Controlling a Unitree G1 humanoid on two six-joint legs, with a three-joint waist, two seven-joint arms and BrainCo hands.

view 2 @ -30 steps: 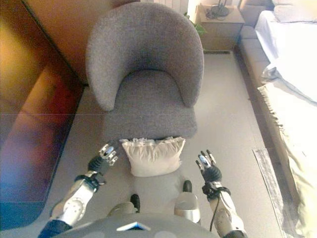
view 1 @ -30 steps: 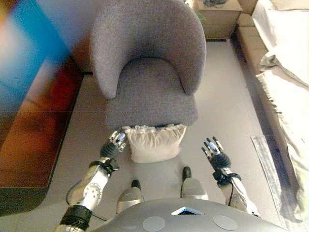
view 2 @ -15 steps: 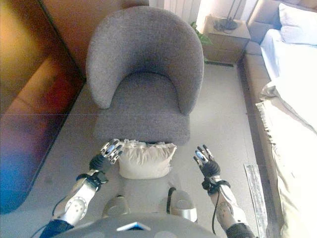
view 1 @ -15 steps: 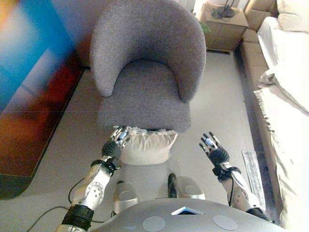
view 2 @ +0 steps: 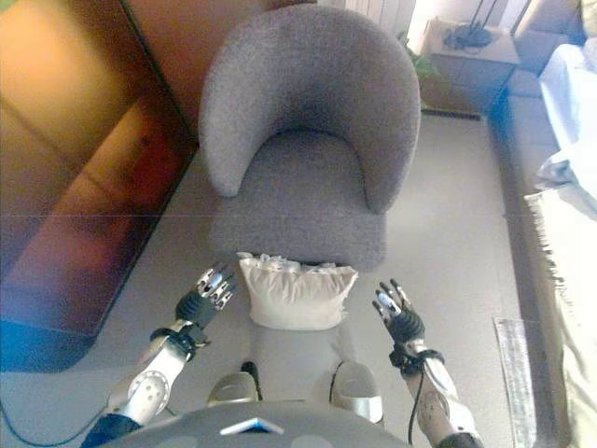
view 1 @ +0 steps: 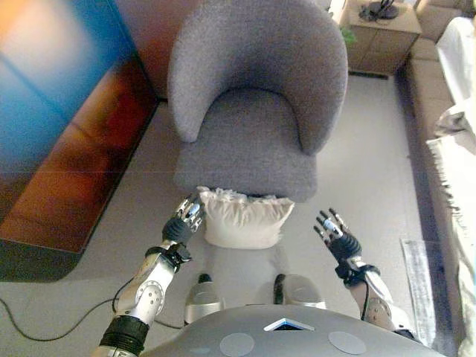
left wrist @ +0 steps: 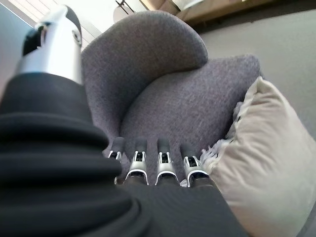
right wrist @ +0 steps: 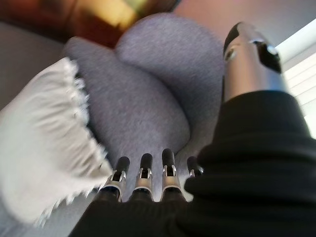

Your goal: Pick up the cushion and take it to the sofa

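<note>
A cream cushion (view 1: 244, 220) with a frilled edge stands on the floor, leaning against the front of a grey armchair (view 1: 253, 111). My left hand (view 1: 184, 219) is open, right beside the cushion's left edge; I cannot tell if it touches. My right hand (view 1: 335, 234) is open, a short way off the cushion's right side, not touching it. The cushion also shows in the left wrist view (left wrist: 266, 153) and the right wrist view (right wrist: 44, 143), past straight fingers (left wrist: 160, 163).
A dark glossy cabinet front (view 1: 67, 134) runs along the left. A wooden bedside table (view 1: 379, 37) stands at the back right. A bed with white bedding (view 1: 457, 149) lies along the right edge. A pale mat (view 1: 420, 290) lies on the floor at the right.
The camera has shifted, so the whole scene sits further right. Both hands stay open on either side of the cushion, much as before. The cushion has not been lifted.
</note>
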